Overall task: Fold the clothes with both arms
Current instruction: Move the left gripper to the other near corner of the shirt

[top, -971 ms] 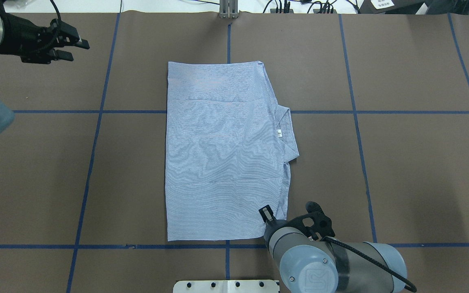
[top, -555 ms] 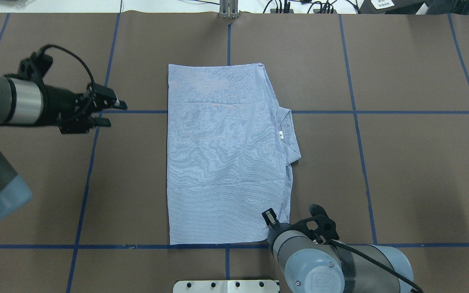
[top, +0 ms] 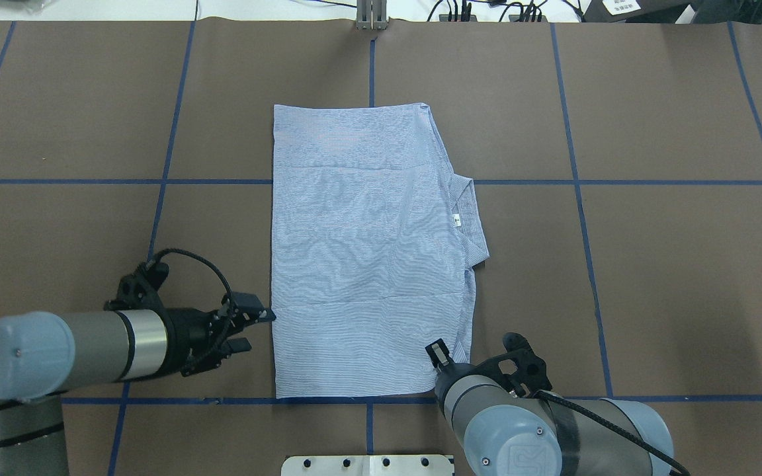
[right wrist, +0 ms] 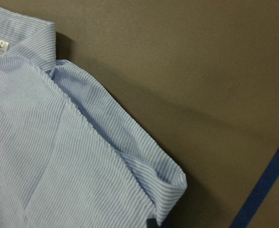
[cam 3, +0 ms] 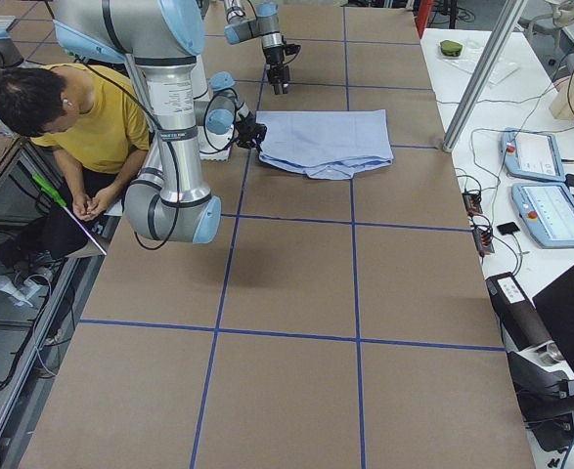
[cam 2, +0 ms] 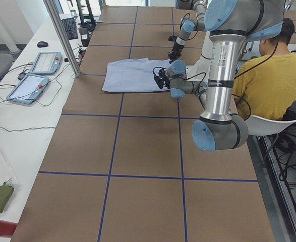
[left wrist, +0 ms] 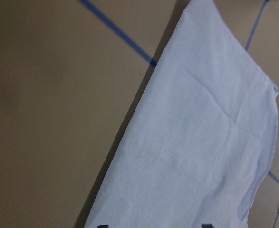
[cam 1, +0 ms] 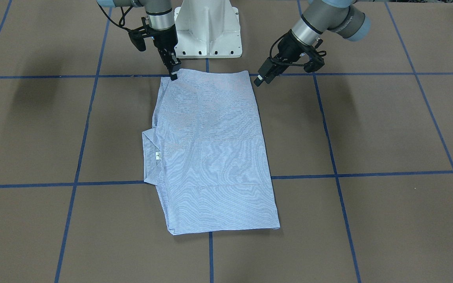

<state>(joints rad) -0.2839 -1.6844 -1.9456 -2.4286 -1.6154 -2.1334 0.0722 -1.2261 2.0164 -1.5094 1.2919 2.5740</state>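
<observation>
The striped shirt [top: 368, 251] lies folded into a flat rectangle at the table's middle, its collar [top: 468, 211] and white label [top: 456, 220] on the right edge. It also shows in the front view [cam 1: 210, 157]. My left gripper [top: 252, 329] is open and empty, low over the table just left of the shirt's near-left corner; it also shows in the front view [cam 1: 260, 78]. The left wrist view shows the shirt's edge [left wrist: 201, 142] ahead. My right gripper [cam 1: 173, 74] is shut on the shirt's near-right corner [right wrist: 163, 199]; in the overhead view my arm mostly hides it.
The white pedestal base [cam 1: 207, 31] stands at the table's near edge. Blue tape lines [top: 579, 182] cross the brown table. An operator in yellow [cam 2: 261, 75] sits behind the robot. Tablets [cam 2: 39, 63] and a metal post [cam 2: 62, 35] stand at the far edge.
My left arm has swung from the far left of the table to the shirt's near-left corner. My right gripper and the shirt's near edge have shifted slightly toward the robot.
</observation>
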